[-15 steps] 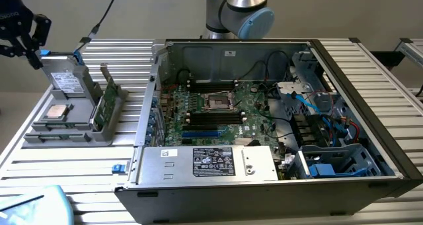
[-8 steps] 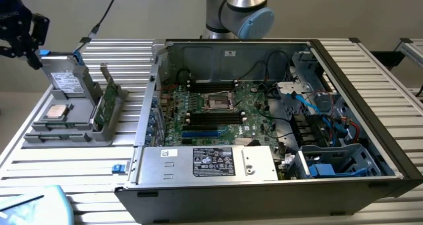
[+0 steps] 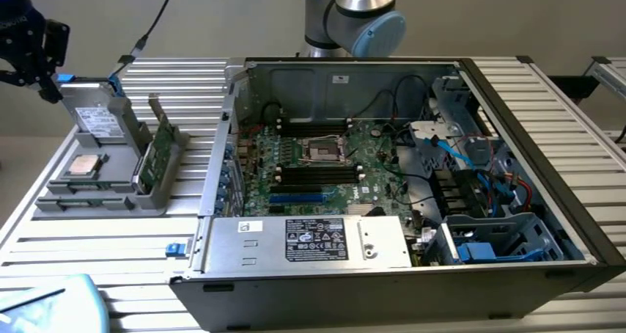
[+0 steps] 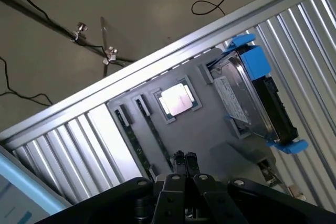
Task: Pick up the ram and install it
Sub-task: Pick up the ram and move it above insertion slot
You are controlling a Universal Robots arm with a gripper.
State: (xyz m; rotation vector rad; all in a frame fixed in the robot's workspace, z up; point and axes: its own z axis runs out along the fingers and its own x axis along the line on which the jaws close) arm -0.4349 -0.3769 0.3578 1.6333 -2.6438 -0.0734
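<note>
at the exterior view's far left the gripper (image 3: 41, 76) is seen raised above the far corner of the grey tray (image 3: 146, 201), close to the upright hard drive (image 3: 95, 118) and touching nothing. in the wrist view its fingertips are pressed together with nothing clamped between them, and they are aimed down toward the tray. the ram (image 4: 155, 132) is found lying in a narrow slot of that tray, with a second like stick (image 4: 132, 141) just beside it and the silver processor chip (image 4: 176, 99) next along; it has not been lifted. further toward the exterior view's right, the green card (image 3: 161, 153) is stood on edge at the tray's side, and then the open computer case (image 3: 220, 127) is reached, its motherboard (image 3: 333, 168) exposed. the task is judged to be at its very start: no pick-up has been made, and both the grasp and the seating in the board are left to do. the arm's base (image 3: 352, 14) is seen behind the case, so the arm is judged to be stretched well out sideways over the tray, wrist tilted downward.
</note>
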